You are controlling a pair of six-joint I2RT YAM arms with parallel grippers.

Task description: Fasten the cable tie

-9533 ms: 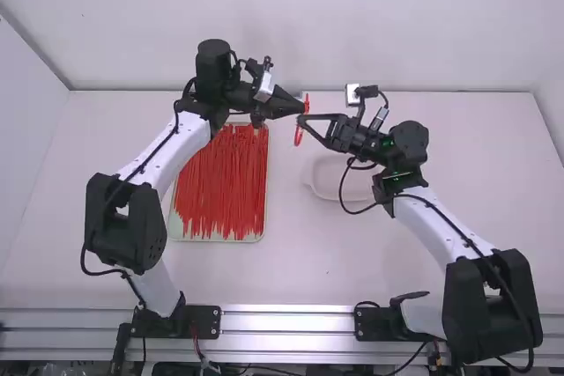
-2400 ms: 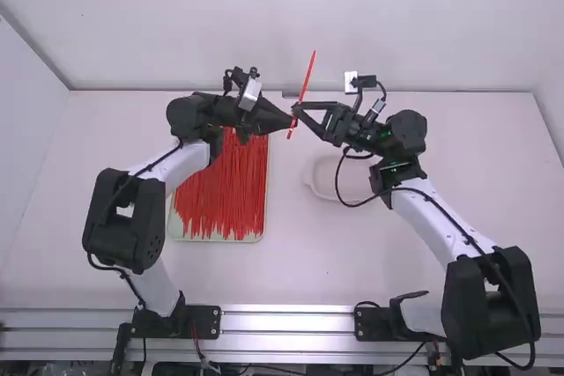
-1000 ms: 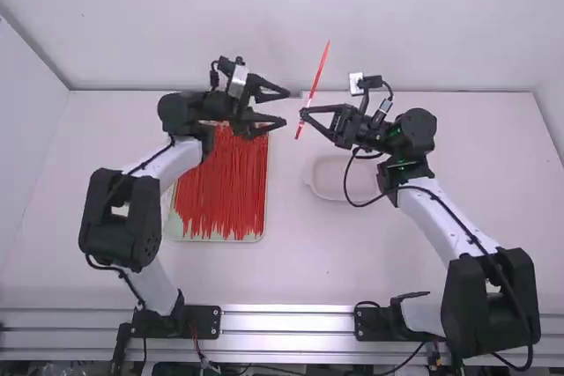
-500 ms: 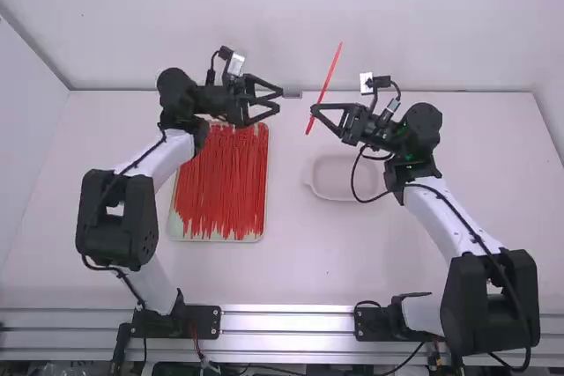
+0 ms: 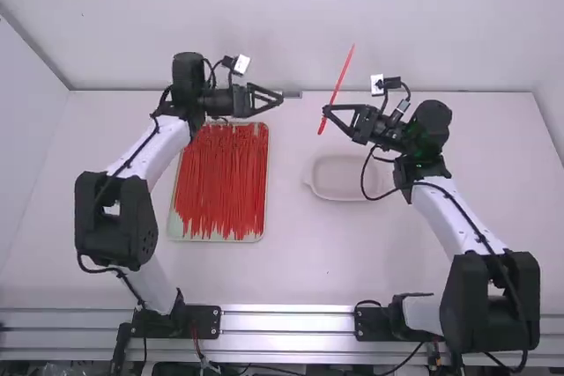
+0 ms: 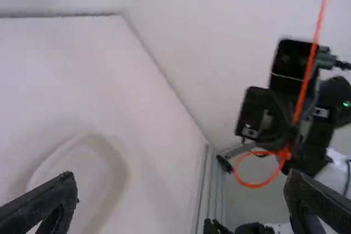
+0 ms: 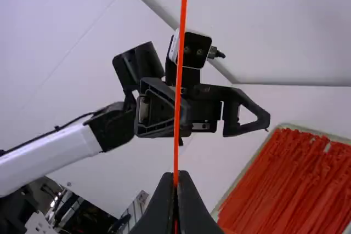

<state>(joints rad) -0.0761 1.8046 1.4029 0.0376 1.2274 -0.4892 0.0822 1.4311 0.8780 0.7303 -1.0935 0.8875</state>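
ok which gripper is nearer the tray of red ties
Left. The left gripper hangs over the far end of the tray; the right gripper is off to its side, jaws shut on a cable tie.

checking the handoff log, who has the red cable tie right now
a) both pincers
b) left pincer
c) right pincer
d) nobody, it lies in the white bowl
c: the red cable tie is clamped in the shut right pincer, its tail pointing up, while the left pincer is open and apart from it.
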